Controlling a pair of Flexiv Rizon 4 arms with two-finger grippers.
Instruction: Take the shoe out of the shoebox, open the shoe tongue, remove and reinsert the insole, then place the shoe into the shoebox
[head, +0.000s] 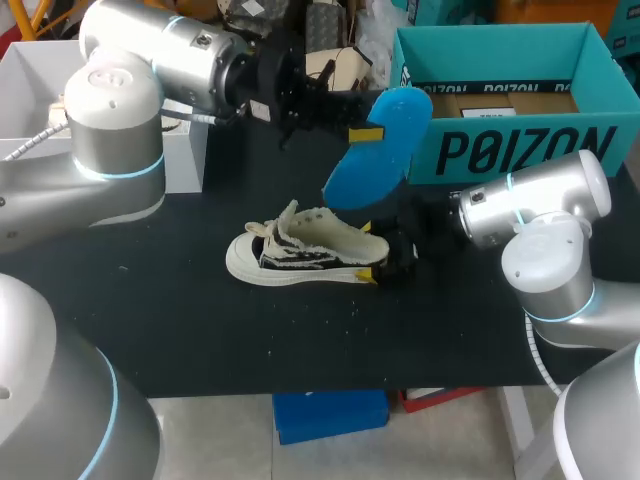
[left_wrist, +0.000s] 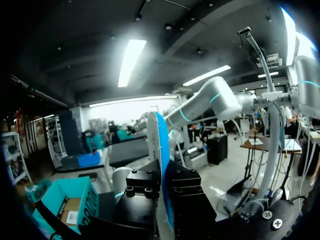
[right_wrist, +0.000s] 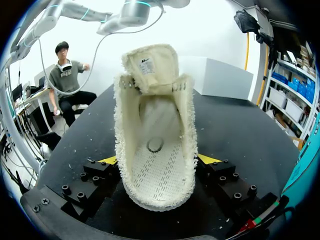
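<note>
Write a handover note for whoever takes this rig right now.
Left pincer: shut on the blue insole, held in the air over the table, in front of the shoebox.
Right pincer: shut on the heel of the shoe, which stands on the table.
Done: shoe out of the shoebox, tongue open, insole out.
To do: reinsert the insole, put the shoe back in the shoebox.

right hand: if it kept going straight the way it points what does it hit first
The shoe: its heel sits between the fingers of the right hand, so it would press into it. Beyond the toe, only table shows.
</note>
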